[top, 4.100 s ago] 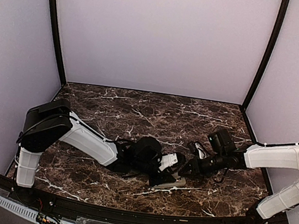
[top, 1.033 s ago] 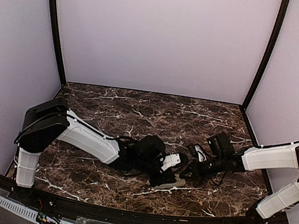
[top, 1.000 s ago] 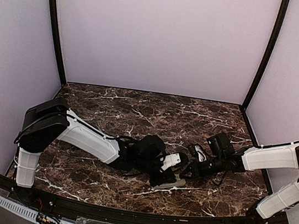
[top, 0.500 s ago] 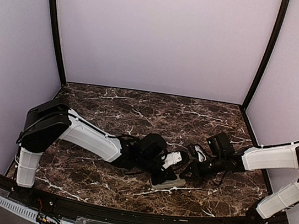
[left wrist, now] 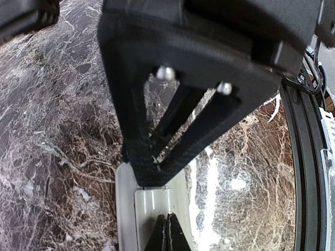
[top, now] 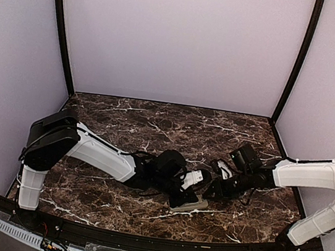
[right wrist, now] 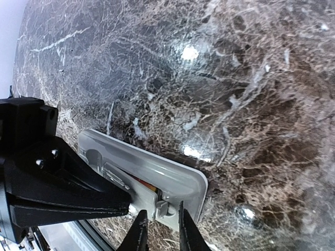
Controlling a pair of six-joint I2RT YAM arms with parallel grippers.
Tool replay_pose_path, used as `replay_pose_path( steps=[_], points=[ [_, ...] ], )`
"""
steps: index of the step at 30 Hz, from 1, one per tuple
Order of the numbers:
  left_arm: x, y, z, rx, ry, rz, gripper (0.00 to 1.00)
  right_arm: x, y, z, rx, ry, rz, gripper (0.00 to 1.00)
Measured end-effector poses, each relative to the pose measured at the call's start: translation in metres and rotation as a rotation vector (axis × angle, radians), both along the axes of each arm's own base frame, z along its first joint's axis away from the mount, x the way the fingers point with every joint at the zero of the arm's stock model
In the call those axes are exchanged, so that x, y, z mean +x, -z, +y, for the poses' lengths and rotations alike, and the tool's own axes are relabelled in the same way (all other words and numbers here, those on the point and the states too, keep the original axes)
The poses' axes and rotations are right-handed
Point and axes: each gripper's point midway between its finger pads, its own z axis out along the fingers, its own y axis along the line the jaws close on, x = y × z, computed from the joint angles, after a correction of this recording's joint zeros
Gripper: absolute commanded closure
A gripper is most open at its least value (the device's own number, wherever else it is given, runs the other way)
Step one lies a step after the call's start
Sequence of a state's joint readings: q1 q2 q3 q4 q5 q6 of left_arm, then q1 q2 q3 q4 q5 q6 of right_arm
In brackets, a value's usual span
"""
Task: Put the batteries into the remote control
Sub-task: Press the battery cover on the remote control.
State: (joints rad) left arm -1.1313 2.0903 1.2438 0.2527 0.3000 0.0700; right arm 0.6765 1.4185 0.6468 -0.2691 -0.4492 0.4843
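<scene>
Remote control (top: 189, 205) lay on the marble table (top: 155, 124) near the front middle, its bay facing up, with a reddish battery (right wrist: 145, 184) inside. Left gripper (right wrist: 124, 205) was fully closed, its tip at the bay. Right gripper (right wrist: 162, 213) was narrowly parted over the remote's end.

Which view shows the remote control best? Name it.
Right wrist: the remote control lies there nearly whole, its battery compartment open. Left wrist shows one end only; top external shows a pale sliver, mostly covered.
</scene>
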Motion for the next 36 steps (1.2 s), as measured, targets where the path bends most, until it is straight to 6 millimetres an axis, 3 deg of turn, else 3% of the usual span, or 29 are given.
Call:
replay_pose_path(
  steps=[3, 9, 18, 20, 24, 25, 29, 36],
  points=[
    [0.000, 0.000, 0.000, 0.000, 0.000, 0.000, 1.00, 0.004, -0.009, -0.002, -0.018, 0.002, -0.022, 0.81],
    [0.000, 0.000, 0.000, 0.000, 0.000, 0.000, 1.00, 0.009, -0.031, 0.001, 0.005, -0.003, -0.070, 1.00],
    [0.000, 0.000, 0.000, 0.000, 0.000, -0.001, 1.00, 0.005, -0.048, 0.020, 0.137, -0.028, -0.039, 1.00],
    [0.000, 0.000, 0.000, 0.000, 0.000, 0.000, 1.00, 0.003, -0.042, 0.024, 0.164, -0.029, -0.026, 1.00],
    [-0.001, 0.003, 0.002, 0.012, 0.000, 0.005, 1.00, -0.009, 0.007, 0.021, 0.123, -0.020, 0.099, 1.00],
    [-0.001, 0.006, 0.004, 0.022, -0.001, 0.009, 1.00, -0.009, 0.012, 0.023, 0.133, -0.023, 0.112, 1.00],
    [0.000, 0.003, 0.006, 0.022, -0.001, 0.016, 1.00, -0.005, 0.008, 0.026, 0.154, -0.027, 0.090, 1.00],
    [0.001, 0.002, 0.005, 0.015, -0.003, 0.011, 1.00, -0.007, -0.005, 0.015, 0.095, -0.011, 0.064, 1.00]
  ],
)
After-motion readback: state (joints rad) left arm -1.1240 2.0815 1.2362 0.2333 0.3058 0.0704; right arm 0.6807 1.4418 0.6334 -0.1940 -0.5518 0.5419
